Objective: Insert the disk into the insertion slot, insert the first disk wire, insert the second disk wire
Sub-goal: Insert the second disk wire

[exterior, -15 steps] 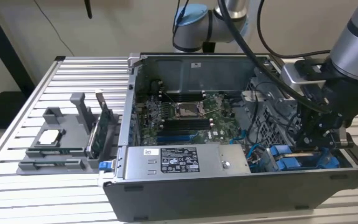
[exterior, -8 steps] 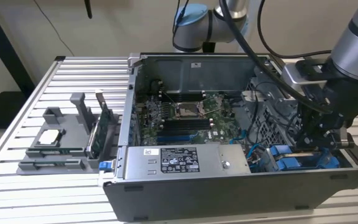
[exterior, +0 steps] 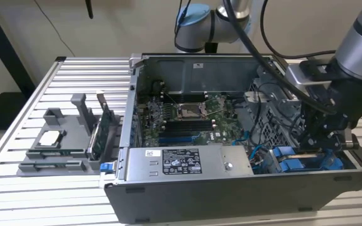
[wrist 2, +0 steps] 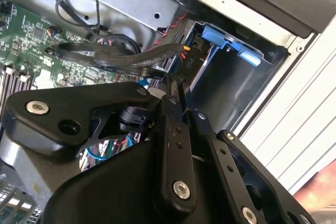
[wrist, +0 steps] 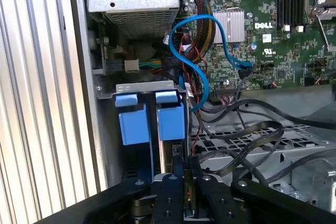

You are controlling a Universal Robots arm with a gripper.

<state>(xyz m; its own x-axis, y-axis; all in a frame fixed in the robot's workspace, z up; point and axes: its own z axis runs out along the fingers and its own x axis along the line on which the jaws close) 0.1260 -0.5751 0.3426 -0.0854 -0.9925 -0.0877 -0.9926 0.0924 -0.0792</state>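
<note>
The disk shows by its bright blue frame (wrist: 170, 121), standing in the dark grey insertion slot (wrist 2: 223, 85) at the case's front corner; the frame (exterior: 294, 162) lies on the exterior view's right. My gripper (wrist: 182, 170) hangs straight over that frame, fingers pressed together on the black connector (wrist: 178, 153) of a disk wire. In the second wrist view the gripper (wrist 2: 175, 85) pinches that connector (wrist 2: 185, 59) at the bay's edge, a flat black cable (wrist 2: 105, 56) trailing off over the board. My gripper (exterior: 307, 148) reaches down inside the case.
A second blue frame (wrist: 134, 124) stands beside the first. A looping blue cable (wrist: 197, 66) and black wires crowd the bay. The grey power supply box (exterior: 181, 162) and green board (exterior: 187, 117) fill the case. A grey fixture (exterior: 61, 141) holds parts on the slatted table.
</note>
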